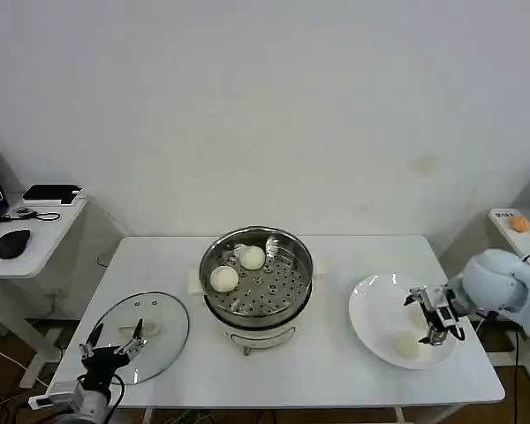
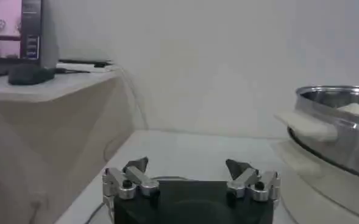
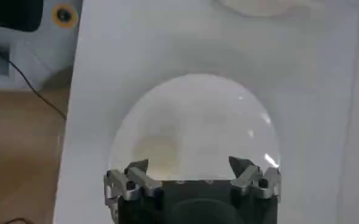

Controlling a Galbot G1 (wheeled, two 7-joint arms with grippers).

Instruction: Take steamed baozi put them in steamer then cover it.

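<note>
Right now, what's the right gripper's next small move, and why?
Probably lower the right gripper onto a baozi on the plate and close. It hovers open just above that bun, two buns already sit in the steamer, and the lid is off.

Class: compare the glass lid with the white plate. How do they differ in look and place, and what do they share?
The lid is clear glass with a handle; the plate is opaque white. The lid lies left of the steamer, by the open left gripper; the plate lies right, under the open right gripper, holding two buns. Both are round.
</note>
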